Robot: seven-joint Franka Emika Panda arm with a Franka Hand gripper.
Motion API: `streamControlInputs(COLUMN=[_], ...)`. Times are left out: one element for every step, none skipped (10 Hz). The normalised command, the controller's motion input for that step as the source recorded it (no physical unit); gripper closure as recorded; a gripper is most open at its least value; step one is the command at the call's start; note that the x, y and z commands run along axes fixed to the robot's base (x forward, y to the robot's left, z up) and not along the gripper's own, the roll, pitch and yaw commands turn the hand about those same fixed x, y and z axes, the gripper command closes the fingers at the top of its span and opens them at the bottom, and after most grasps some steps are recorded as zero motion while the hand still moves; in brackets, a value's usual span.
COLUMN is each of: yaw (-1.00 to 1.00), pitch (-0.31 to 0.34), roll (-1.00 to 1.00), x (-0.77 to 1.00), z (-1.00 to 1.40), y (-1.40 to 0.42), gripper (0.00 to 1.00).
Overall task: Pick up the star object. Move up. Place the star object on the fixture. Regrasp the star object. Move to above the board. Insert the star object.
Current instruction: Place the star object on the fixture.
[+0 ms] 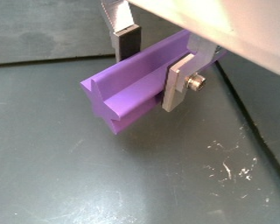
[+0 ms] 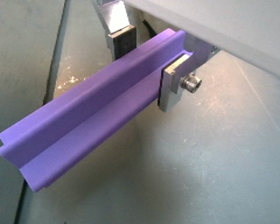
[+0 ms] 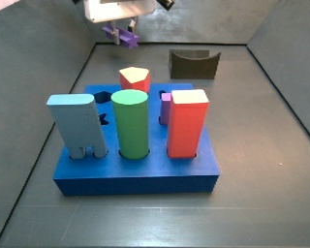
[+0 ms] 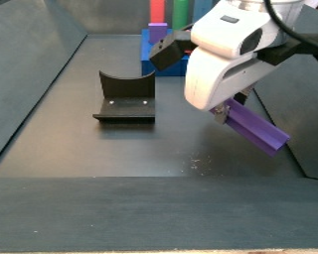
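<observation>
Between the two silver fingers of the gripper sits the star object, clamped across its ridged sides near one end, so the jaws are closed on it and not on air. In one wrist view the purple peg runs out from the pads as a long bar, most of its length sticking out to one side of the grip. In a side view the star object hangs slanted below the white wrist, its free end pointing down and away from the arm, clear of the floor. The fixture stands well apart on the floor, its curved notch facing up and nothing in it. The board with its tall coloured pegs lies further off. By my reading, the peg's long axis needs to be brought level along that notch before it is set down.
</observation>
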Motion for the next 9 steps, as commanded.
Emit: streamControlInputs(yaw=[0.0,0.0,0.0,-0.01,-0.02,-0.02,-0.02,-0.01,0.0], pitch=[0.0,0.006,0.028,0.045,0.067,0.085,0.098,0.105,0.111], roll=[0.0,0.01,0.03,0.04,0.06,0.07,0.08,0.09,0.1], x=[0.0,0.0,-0.01,-0.01,-0.02,-0.02,-0.02,-0.02,-0.02], z=[1.0,1.0,1.0,1.0,1.0,1.0,1.0,1.0,1.0], y=[0.0,0.0,0.0,0.0,0.0,0.0,0.0,0.0,0.0], gripper=[1.0,1.0,1.0,1.0,1.0,1.0,1.0,1.0,1.0])
